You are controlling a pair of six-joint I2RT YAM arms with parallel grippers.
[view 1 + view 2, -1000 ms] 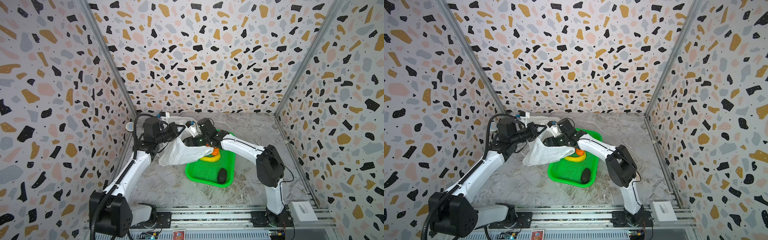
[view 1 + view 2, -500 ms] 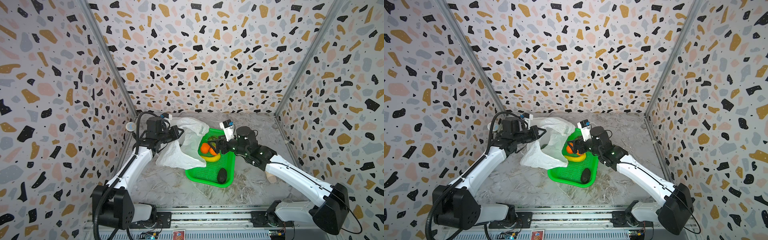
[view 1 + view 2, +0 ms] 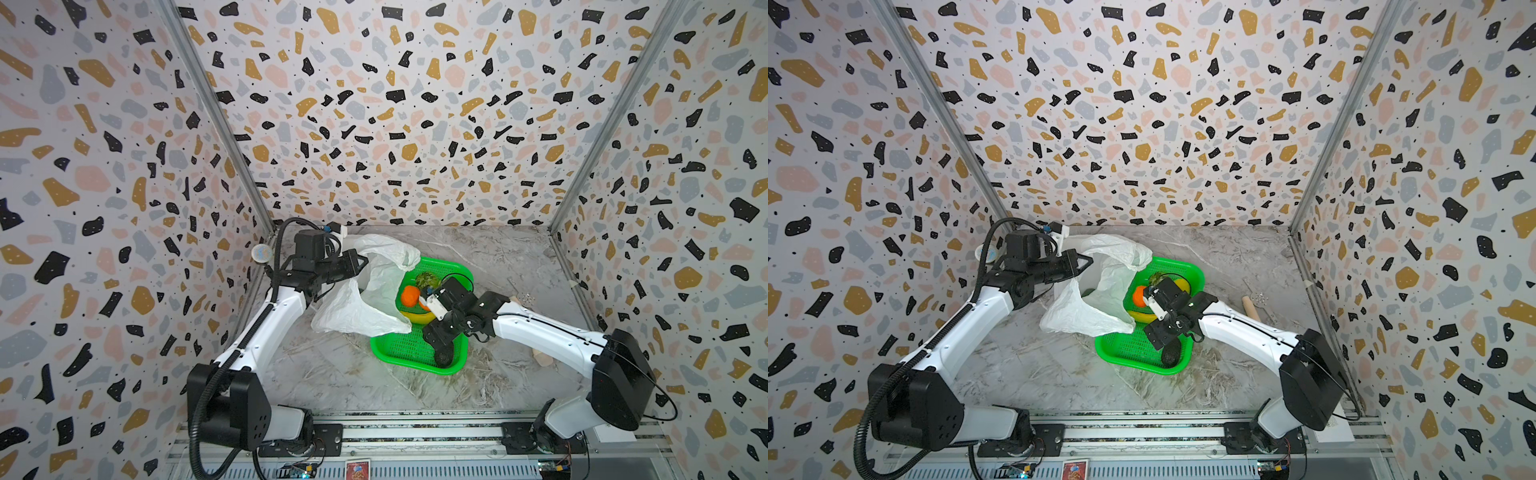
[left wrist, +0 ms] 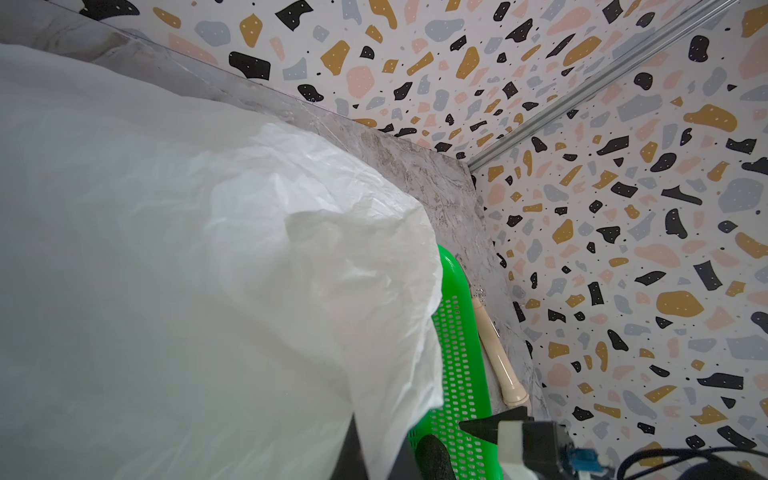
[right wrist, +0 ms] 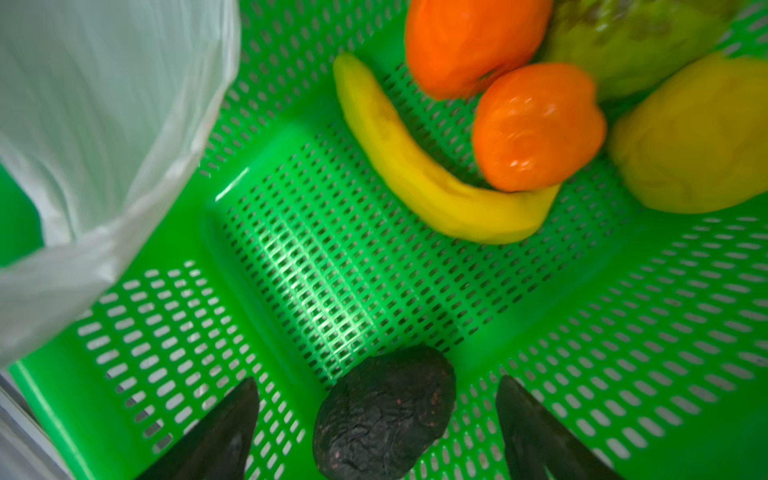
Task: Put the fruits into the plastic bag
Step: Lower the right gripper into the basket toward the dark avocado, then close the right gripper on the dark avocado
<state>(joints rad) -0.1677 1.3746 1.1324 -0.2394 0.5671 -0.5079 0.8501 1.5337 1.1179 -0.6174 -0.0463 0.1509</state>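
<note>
Right hand moved to near corner of tray — spread, straddling avocado, not yet gripped. Left hand pinches bag at tray edge — pick comes next.

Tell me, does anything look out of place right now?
The crinkly white plastic bag sags over the bright green perforated tray's edge. A beige wooden stick lies stray on the table beside it.

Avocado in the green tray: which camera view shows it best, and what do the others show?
Right wrist view: the avocado sits close, wrinkled skin clear, between the right gripper's open fingers. Both top views show only a small dark lump. The left wrist view is mostly plastic bag.
</note>
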